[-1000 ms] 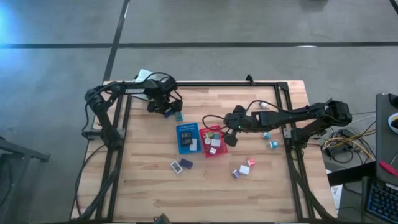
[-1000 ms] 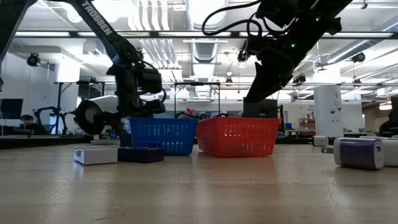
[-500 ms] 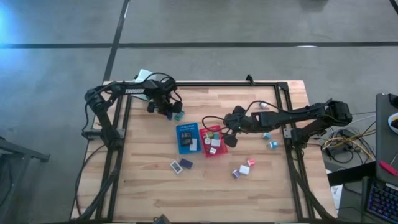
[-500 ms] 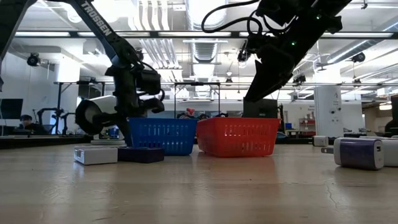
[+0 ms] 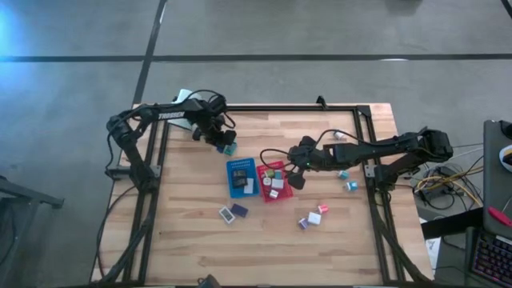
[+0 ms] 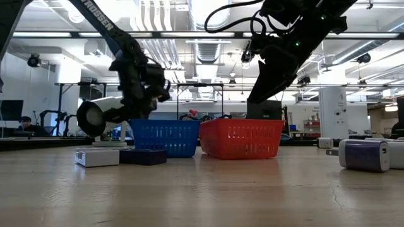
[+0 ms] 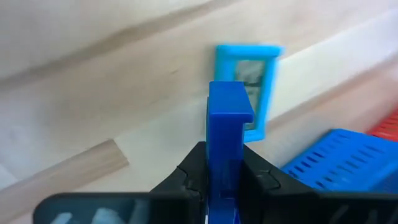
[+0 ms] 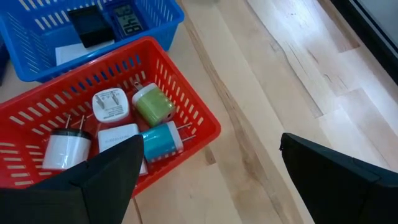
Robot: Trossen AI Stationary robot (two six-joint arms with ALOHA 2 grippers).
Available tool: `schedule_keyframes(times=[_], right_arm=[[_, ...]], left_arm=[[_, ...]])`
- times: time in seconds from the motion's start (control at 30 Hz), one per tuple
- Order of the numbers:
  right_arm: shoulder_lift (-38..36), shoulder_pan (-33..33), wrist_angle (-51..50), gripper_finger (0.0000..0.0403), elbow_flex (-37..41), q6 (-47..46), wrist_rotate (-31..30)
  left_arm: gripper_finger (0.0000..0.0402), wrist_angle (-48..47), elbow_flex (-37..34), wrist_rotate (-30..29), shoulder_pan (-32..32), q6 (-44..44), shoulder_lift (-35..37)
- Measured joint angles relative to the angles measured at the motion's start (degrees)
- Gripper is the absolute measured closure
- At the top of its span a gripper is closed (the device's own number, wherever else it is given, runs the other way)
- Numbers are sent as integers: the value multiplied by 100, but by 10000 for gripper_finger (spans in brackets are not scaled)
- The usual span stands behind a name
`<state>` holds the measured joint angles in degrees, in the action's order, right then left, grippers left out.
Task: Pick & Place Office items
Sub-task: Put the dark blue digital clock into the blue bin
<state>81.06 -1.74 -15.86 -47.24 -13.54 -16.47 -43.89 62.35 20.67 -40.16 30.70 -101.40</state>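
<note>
My left gripper (image 5: 218,138) is shut on a flat dark blue piece (image 7: 225,130) near the table's far left, just left of a teal framed piece (image 7: 247,87) that lies flat on the wood and also shows in the high view (image 5: 230,149). My right gripper (image 8: 211,146) is open and empty over the right side of the red tray (image 5: 272,182). That tray holds white, green and teal plug pieces (image 8: 152,106). The blue tray (image 5: 240,178) holds a black piece and others. My left gripper pinches the dark blue piece by its two flat faces (image 7: 222,163) between its two fingers. The piece stands edge-on and sticks out past the fingertips. It is clear of the table.
Loose pieces lie on the wood. A white and a dark blue one (image 5: 234,212) lie near the front, purple, white and pink ones (image 5: 314,217) to their right, and teal ones (image 5: 346,180) near the right rail. A black frame borders the table.
My left gripper has gone up and tipped a little, now shut on the dark blue piece. The teal piece stays where it was on the table.
</note>
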Motion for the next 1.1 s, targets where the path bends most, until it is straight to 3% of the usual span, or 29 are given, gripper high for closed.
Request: schedule_keyframes(times=[0.23, 0.53, 0.8, 1.1], right_arm=[[0, 0, 34, 29, 0, 0, -60], [0, 0, 35, 29, 0, -133, -177], [0, 9, 66, 29, 0, -456, -170], [0, 76, 69, 29, 59, -511, -107]], left_arm=[[354, -364, 570, -2, 176, -389, 595], [354, -943, 1090, 83, 1192, -922, 1265], [354, -967, 1123, 124, 2157, -1113, 1345], [354, -588, 1054, 71, 2463, -1030, 1218]])
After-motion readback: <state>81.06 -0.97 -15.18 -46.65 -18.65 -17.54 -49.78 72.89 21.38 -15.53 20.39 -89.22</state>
